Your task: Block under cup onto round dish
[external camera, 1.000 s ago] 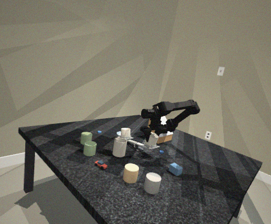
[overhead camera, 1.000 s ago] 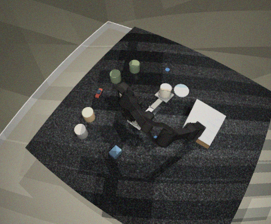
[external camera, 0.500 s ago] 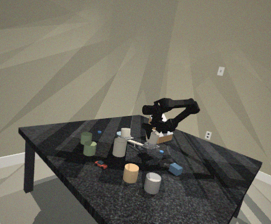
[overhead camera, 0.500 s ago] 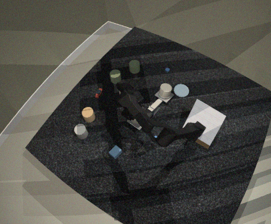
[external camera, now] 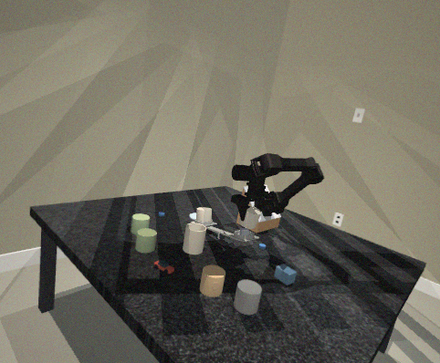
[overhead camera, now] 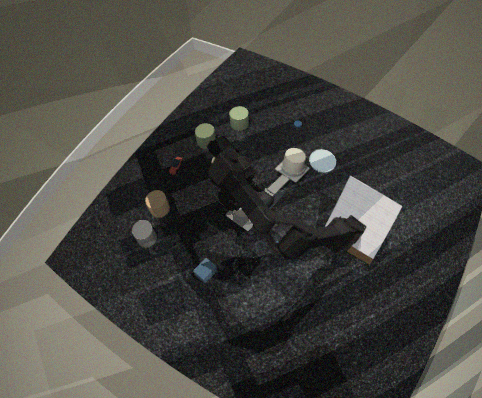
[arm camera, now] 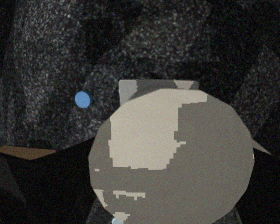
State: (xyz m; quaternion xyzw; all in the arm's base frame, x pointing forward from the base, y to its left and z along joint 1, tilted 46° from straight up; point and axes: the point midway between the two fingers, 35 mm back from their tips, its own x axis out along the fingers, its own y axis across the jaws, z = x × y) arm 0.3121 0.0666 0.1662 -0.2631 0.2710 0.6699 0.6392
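Observation:
My gripper (external camera: 253, 216) (arm camera: 164, 139) is shut on one cream cup (external camera: 250, 220) (arm camera: 211, 140), holding it a little above the near end pan of the balance (overhead camera: 277, 185) (external camera: 221, 232) (arm camera: 127, 92). Its round top fills much of the wrist view. A small grey shape (external camera: 244, 233) shows on that pan below it; I cannot tell for certain whether it is the block. The other cream cup (overhead camera: 294, 161) (external camera: 204, 214) stands upright on the far pan. The pale round dish (overhead camera: 322, 161) (external camera: 193, 216) lies just beyond that cup, with no cup above it.
A tall beige cup (external camera: 194, 240) and two green cylinders (overhead camera: 205, 135) (overhead camera: 239, 118) stand left of the balance in the exterior view. Orange (overhead camera: 157, 204) and grey (overhead camera: 144, 233) cylinders, a blue box (overhead camera: 205, 270) and a red toy (external camera: 164, 267) lie around. A white-topped box (overhead camera: 365, 210) is near the arm.

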